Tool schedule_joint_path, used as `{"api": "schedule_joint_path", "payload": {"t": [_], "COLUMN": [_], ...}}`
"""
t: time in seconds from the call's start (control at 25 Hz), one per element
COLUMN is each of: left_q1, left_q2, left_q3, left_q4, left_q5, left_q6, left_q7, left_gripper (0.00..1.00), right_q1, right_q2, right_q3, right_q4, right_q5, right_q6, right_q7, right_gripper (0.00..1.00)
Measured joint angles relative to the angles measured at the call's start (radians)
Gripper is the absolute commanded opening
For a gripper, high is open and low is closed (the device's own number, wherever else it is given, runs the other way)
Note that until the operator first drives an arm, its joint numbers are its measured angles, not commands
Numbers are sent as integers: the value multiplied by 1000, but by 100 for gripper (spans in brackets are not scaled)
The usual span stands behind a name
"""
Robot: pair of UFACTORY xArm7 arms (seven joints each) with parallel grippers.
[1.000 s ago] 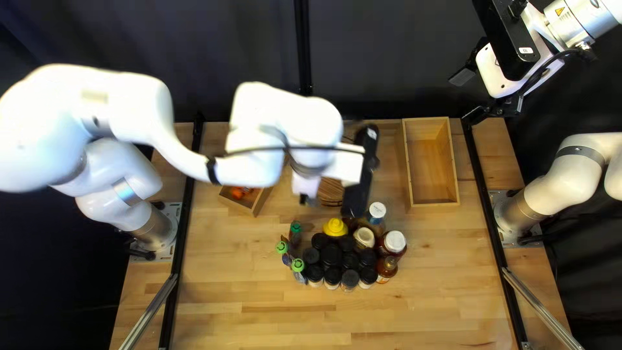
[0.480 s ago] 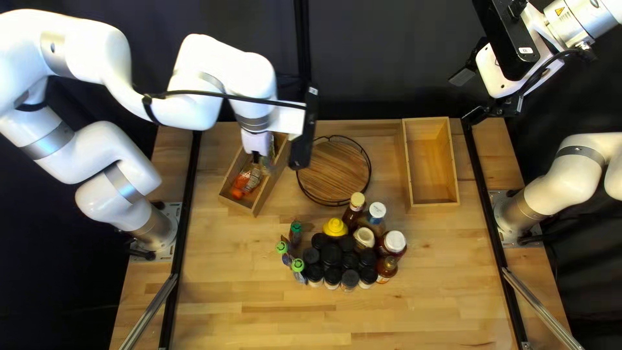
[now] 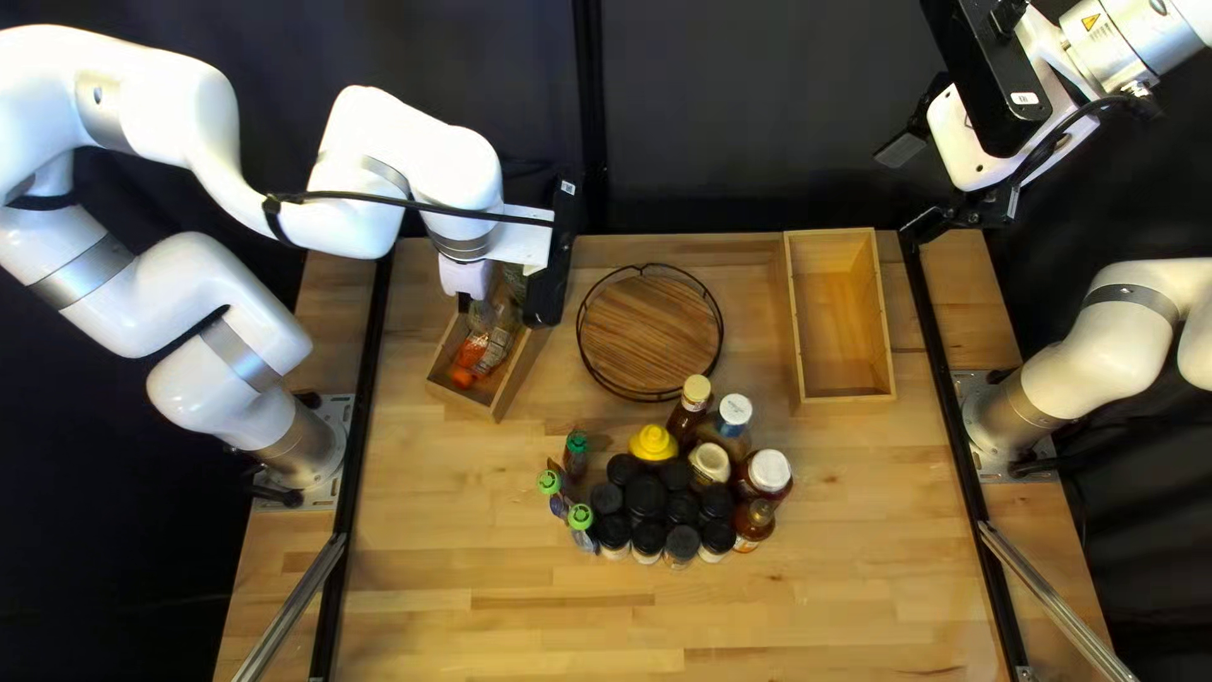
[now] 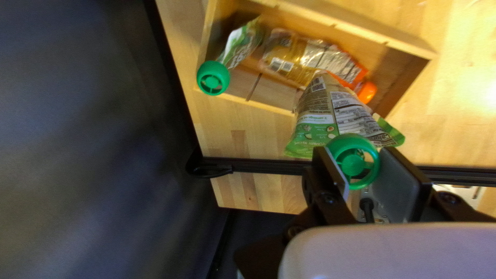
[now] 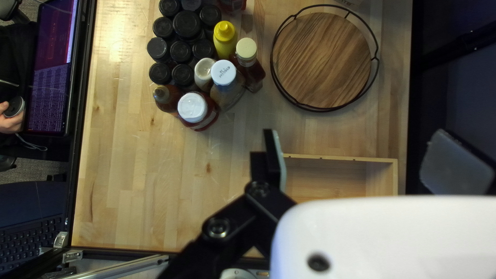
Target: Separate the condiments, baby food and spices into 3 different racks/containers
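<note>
Left gripper (image 3: 475, 306): pinching 1 green cap (image 4: 353, 161)
Pouch (image 4: 333, 108): below that cap, reaching ahead of my fingertips toward the box (image 4: 356, 29)
Change: I've shifted toward my base
Right gripper (image 3: 914, 188): fingers spread apart

Pouch cap (image 4: 353, 164) (green) in claw (image 3: 475, 307)

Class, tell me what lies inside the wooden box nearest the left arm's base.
The box holds a green-capped pouch and yellow packaging beside an orange cap. The held pouch, clamped in my left gripper, partly covers these; what lies beneath is hidden.
</note>
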Motion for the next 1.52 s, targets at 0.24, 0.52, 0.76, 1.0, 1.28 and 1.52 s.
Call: {"api": "schedule_joint_path", "payload": {"t": [0.24,0.52,0.76,1.0,1.28,1.52], "left_q1": [10,8,-26,-76,-110,-135], "left_q2": [62,157,287,402,378,279], "left_q3": [61,111,182,233,205,138], "left_q4": [-17,-12,34,118,171,168], "left_q5": [9,-5,-58,-155,-198,-224], "left_q6": [-57,-94,-141,-169,-155,-185], "left_q7": [-62,-142,-149,-85,-50,-68], "left_gripper": [6,7,100,100,100,100], "right_q1": [0,0,0,0,0,0], "right_q2": [0,0,0,0,0,0], "right_q3": [0,0,0,0,0,0], "right_q4": [0,0,0,0,0,0], "right_q5": [0,0,0,0,0,0], "right_q6": [0,0,0,0,0,0], "right_q7": [0,0,0,0,0,0], "right_gripper": [100,100,100,100,100,100]}}
